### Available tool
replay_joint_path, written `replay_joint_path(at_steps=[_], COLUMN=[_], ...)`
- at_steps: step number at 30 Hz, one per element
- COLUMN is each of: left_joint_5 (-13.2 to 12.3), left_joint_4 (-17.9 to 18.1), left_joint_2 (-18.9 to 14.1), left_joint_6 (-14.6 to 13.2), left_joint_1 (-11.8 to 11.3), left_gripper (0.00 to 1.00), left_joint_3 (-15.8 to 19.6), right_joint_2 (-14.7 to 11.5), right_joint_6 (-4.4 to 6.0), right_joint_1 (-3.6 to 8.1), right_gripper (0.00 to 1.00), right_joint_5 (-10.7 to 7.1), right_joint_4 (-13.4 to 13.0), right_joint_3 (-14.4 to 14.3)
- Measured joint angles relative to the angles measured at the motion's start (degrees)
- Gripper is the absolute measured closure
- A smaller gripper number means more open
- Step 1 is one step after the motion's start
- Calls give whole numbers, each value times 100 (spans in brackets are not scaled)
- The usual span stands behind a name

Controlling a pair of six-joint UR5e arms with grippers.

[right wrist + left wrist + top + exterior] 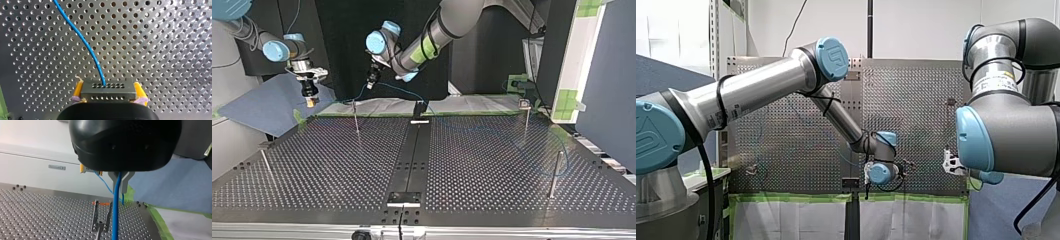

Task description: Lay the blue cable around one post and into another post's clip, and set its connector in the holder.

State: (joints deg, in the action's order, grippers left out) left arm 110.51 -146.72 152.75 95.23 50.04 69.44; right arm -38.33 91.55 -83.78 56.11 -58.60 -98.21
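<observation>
Right wrist view has my right end effector (108, 88) clenched on the dark connector (108, 94), the blue cable (82, 42) running from it over the bench (162, 50), while my left end effector (121, 182) pinches that cable above a clip post (101, 216) near the bench's taped corner.

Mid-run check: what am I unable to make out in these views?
Left wrist view: the black body of my left claw hides what lies behind it; the blue cable is cut off at the edge.
Top view: the cable is too thin to trace around any post.
Front view: my right arm blocks part of the table.
Right wrist view: the connector hides my right claw's pad faces; the holder is out of frame.
</observation>
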Motion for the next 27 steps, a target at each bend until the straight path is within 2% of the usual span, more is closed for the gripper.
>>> replay_joint_path(at_steps=[7, 18, 27], left_joint_5=[-37, -45, -42], left_joint_4=[0, -7, -7], left_joint_2=[1, 0, 2], left_joint_6=[160, 186, 182], left_joint_1=[-77, -146, -204], left_gripper=[99, 99, 99], left_joint_3=[-23, -40, -39], right_joint_2=[-17, -168, -185], right_joint_6=[10, 71, 70], right_joint_1=[37, 119, 135], right_gripper=[100, 100, 100], right_joint_5=[-21, -70, -200], right_joint_4=[-6, 4, 5], right_joint_3=[-9, -11, -18])
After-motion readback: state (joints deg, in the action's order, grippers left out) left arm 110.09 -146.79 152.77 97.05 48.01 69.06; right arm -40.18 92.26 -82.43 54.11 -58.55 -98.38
